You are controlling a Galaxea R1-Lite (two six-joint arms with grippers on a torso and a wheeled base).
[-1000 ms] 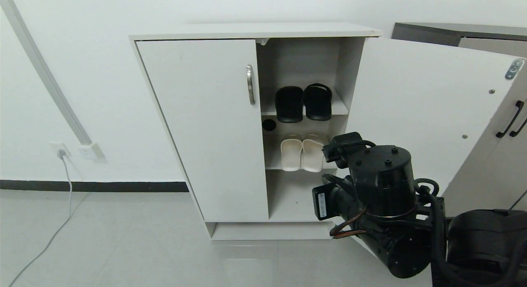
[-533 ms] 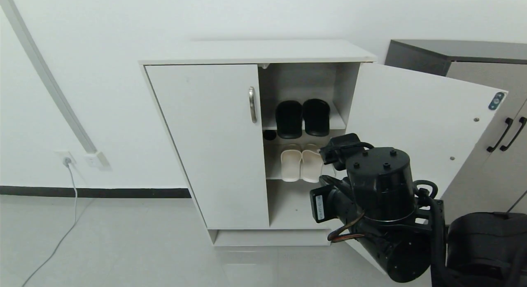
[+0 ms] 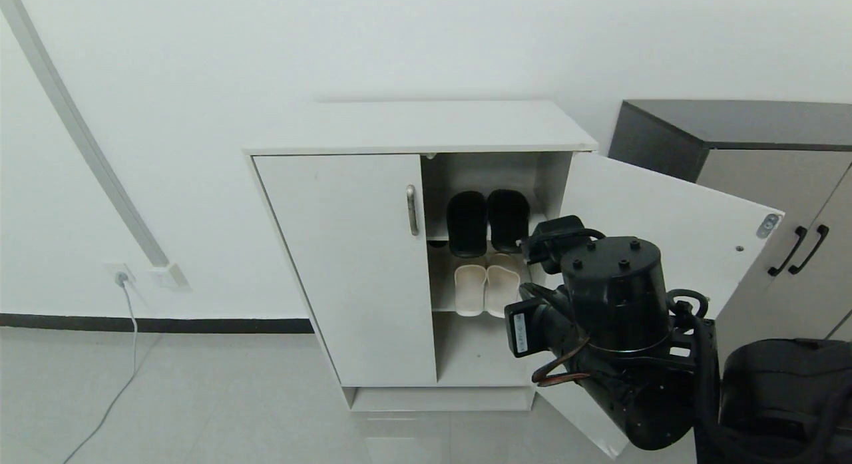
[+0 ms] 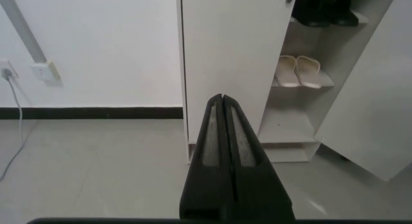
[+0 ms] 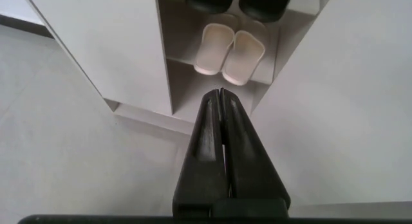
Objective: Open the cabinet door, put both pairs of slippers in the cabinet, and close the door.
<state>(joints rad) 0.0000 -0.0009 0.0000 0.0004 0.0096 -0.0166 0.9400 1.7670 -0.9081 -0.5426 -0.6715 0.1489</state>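
grip: left end effector (image 4: 223,102), right end effector (image 5: 221,95) both pinched tight, empty
tip: I'd push open door (image 3: 659,211) at its 3 o'clock edge

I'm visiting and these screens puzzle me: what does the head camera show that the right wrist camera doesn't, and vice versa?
The head view adds the silver metal door handle, the white wall socket and the neighbouring grey cabinet. The right wrist view adds a closer look at the black right gripper, shut. Both share the white cabinet's open door, the black slippers and, a shelf below, the white slippers.
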